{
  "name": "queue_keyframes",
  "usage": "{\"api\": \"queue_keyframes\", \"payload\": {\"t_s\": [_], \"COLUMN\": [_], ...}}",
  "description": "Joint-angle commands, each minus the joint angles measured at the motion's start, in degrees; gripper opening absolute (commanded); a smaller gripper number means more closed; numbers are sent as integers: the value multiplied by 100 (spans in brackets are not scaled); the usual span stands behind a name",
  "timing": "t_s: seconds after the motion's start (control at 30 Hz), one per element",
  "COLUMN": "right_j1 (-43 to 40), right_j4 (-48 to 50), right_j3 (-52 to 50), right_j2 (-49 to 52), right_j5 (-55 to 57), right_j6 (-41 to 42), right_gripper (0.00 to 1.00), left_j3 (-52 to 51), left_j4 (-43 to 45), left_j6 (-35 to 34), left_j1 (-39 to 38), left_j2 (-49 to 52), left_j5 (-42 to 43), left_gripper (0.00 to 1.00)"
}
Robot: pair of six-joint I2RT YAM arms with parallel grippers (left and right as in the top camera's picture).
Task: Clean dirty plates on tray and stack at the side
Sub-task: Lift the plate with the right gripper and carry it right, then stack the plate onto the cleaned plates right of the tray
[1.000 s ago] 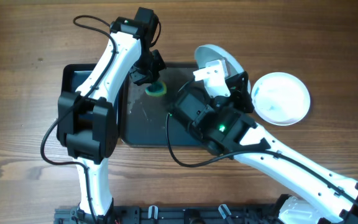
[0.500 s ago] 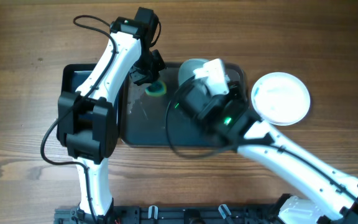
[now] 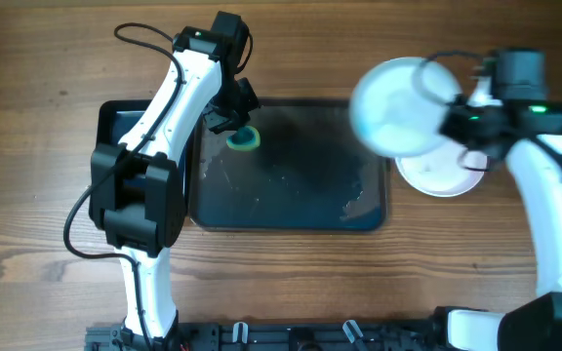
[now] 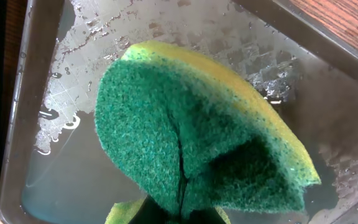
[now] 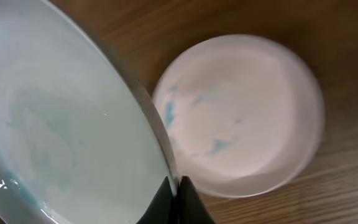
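The held plate (image 3: 393,105) has swung out to three o'clock, right gripper (image 3: 454,117) pinching its wet rim, so it might slip onto the resting plate (image 3: 449,177); left gripper (image 3: 230,117) clamps the sponge (image 4: 191,137).

The left arm (image 3: 169,97) and right arm (image 3: 554,210) have white links, black joint housings and black cables (image 3: 67,232); green lights (image 3: 538,109) glow on the right.

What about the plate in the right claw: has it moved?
Yes. The held plate has swung right, past the tray's right end, toward the other plate.
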Motion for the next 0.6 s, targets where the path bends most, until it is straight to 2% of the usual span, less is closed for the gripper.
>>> {"api": "queue_keyframes", "payload": {"t_s": [0.0, 0.13, 0.37, 0.57], "right_j1": [-817, -1259, -1303, -1307], "right_j4": [37, -9, -9, -157], "right_j3": [7, 0, 0, 0], "right_j2": [138, 525, 1405, 1954], "right_j5": [-363, -85, 848, 841], "right_j6": [35, 37, 39, 79], "right_gripper": [4, 4, 4, 4], "left_j3": [22, 22, 22, 22], "left_j4": [7, 7, 7, 4], "left_j6": [74, 76, 74, 74], "left_j1": [15, 15, 15, 15], "left_j2": [-116, -116, -116, -116], "left_j5": [-101, -103, -101, -98], "left_gripper": [4, 4, 4, 4]}}
